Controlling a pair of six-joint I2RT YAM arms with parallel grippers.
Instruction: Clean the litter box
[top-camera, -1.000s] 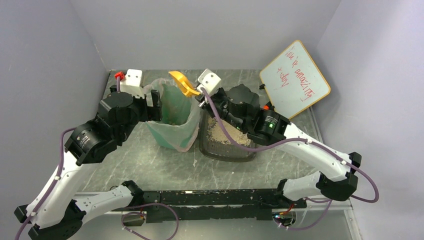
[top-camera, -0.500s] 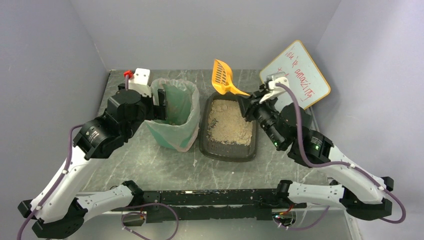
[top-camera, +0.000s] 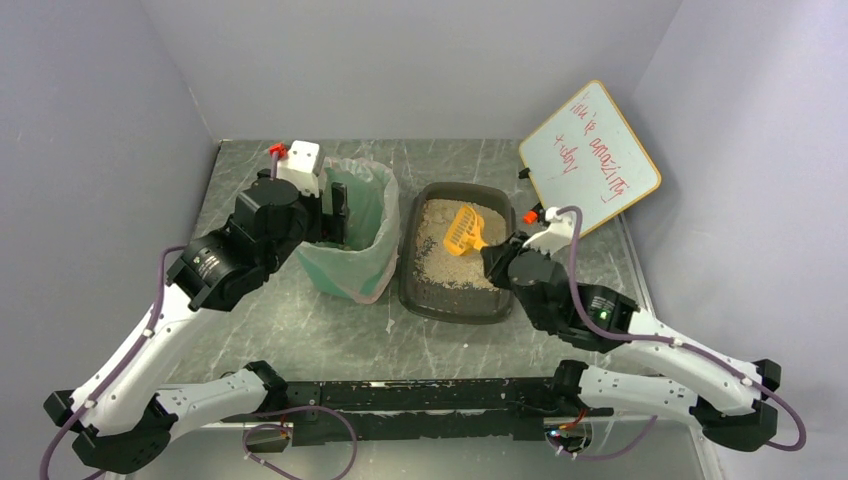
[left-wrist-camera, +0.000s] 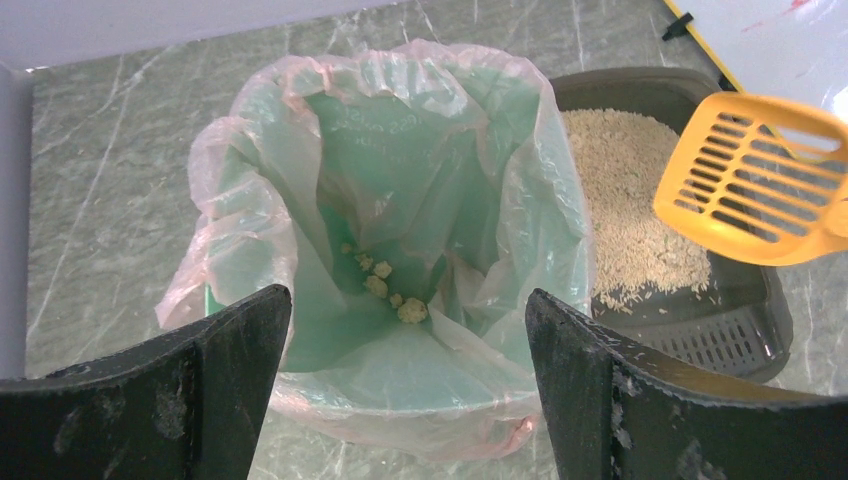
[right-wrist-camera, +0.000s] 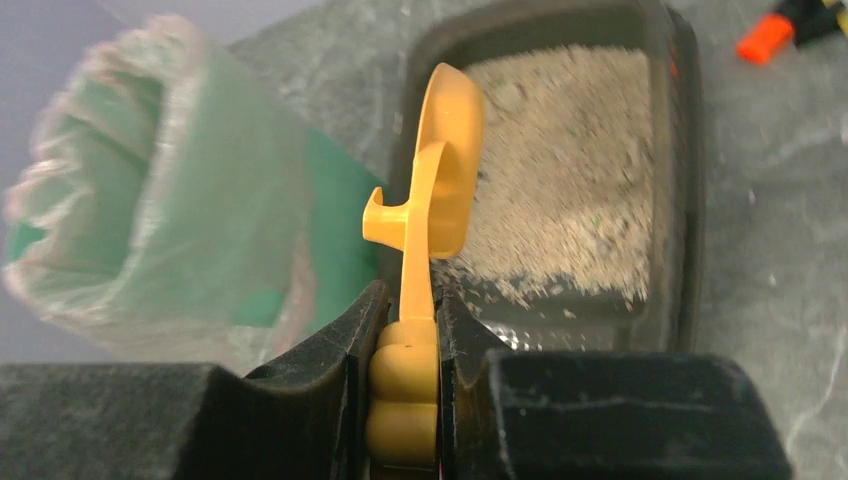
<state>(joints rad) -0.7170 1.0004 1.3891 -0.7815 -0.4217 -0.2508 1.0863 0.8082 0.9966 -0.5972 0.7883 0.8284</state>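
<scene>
The litter box (top-camera: 452, 305) is a dark grey tray with beige litter piled toward its far half. It also shows in the left wrist view (left-wrist-camera: 770, 330) and the right wrist view (right-wrist-camera: 685, 200). My right gripper (top-camera: 490, 255) (right-wrist-camera: 410, 300) is shut on the handle of the orange slotted scoop (top-camera: 461, 232) (right-wrist-camera: 445, 170). The scoop head hangs over the litter, turned on edge in the right wrist view. My left gripper (top-camera: 335, 205) (left-wrist-camera: 408, 300) is open and empty, just above the near rim of the green bin (top-camera: 350, 255) (left-wrist-camera: 400, 200). Several pale clumps (left-wrist-camera: 390, 290) lie in the bag.
The bin stands directly left of the litter box, almost touching it. A whiteboard (top-camera: 590, 155) with red writing leans at the back right. Grey walls close in the left, back and right of the marble-pattern table (top-camera: 300, 330).
My right gripper carried the scoop from above the bin, swung it right and up, then lowered it over the litter box. My left gripper shifted slightly right, closer over the bin.
</scene>
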